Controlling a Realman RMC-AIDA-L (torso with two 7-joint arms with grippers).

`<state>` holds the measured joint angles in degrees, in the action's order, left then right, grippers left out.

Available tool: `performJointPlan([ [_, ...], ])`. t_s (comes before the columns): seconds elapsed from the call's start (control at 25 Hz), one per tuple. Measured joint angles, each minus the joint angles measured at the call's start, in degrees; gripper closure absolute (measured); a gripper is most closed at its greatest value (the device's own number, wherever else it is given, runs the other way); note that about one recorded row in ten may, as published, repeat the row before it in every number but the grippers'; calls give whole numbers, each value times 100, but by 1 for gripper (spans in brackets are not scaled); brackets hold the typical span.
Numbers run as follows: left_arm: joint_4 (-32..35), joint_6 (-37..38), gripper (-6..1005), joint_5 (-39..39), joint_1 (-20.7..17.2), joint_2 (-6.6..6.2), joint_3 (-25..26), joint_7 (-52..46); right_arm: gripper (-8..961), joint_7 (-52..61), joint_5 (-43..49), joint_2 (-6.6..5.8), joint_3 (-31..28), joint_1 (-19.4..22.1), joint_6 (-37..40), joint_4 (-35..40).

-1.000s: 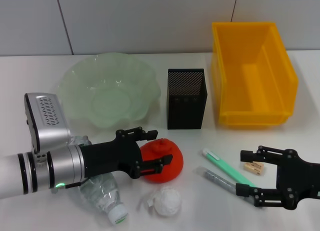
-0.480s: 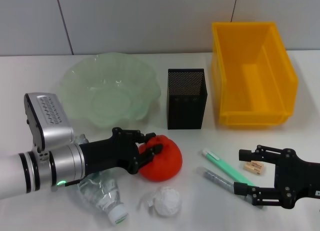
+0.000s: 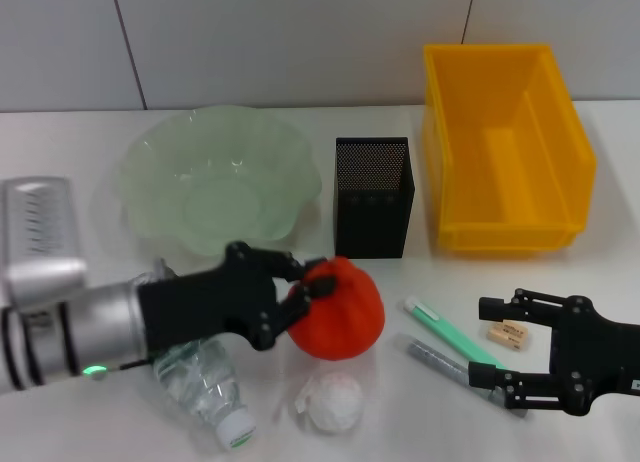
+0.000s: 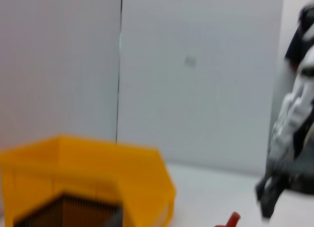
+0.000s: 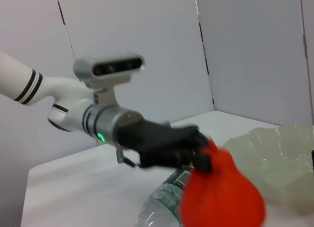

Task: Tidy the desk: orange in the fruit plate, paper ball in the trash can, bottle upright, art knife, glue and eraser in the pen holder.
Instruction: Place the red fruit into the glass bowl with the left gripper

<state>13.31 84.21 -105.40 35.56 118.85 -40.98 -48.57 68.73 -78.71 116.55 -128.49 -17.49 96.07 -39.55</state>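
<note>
My left gripper (image 3: 304, 290) is shut on the orange (image 3: 342, 308), a red-orange pumpkin-shaped fruit held just above the table in front of the pen holder (image 3: 372, 196). The right wrist view shows the same grip, with the orange (image 5: 223, 200) hanging from the black fingers (image 5: 194, 147). The pale green fruit plate (image 3: 160, 152) lies behind my left arm. A paper ball (image 3: 335, 402) and a lying bottle (image 3: 205, 387) rest near the front edge. My right gripper (image 3: 497, 344) stands open by the green art knife (image 3: 452, 334), the grey glue (image 3: 438, 361) and the eraser (image 3: 507, 333).
The yellow trash can (image 3: 560, 132) stands at the back right, beside the black mesh pen holder. A white wall runs behind the table. In the left wrist view the trash can (image 4: 98, 173) and the orange's stem (image 4: 229, 220) show.
My left gripper has closed on the orange and raised it, carrying it a little to the right. The left wrist has rolled. My right gripper has hardly moved.
</note>
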Motion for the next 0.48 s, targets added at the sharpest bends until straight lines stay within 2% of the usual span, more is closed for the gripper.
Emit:
performJointPlan([
  [0.08,530,639,841,285,-258,-18,59,-171,161,0,-6,0,-1,0,0,0],
  [0.16,926,798,857,553,-430,-28,63,-335,161,0,-9,1,0,0,0,0],
  [0.24,1042,797,872,662,-485,-28,63,-388,161,0,-10,9,0,0,0,0],
  [0.28,1371,710,880,1064,-631,-33,63,-534,161,0,-11,11,0,0,0,0],
  [0.44,1488,248,909,1440,-654,-48,63,-676,161,0,-12,23,0,-18,0,0],
  [0.48,1529,-303,916,1555,-579,-50,62,-851,161,0,-13,28,0,-27,0,0],
])
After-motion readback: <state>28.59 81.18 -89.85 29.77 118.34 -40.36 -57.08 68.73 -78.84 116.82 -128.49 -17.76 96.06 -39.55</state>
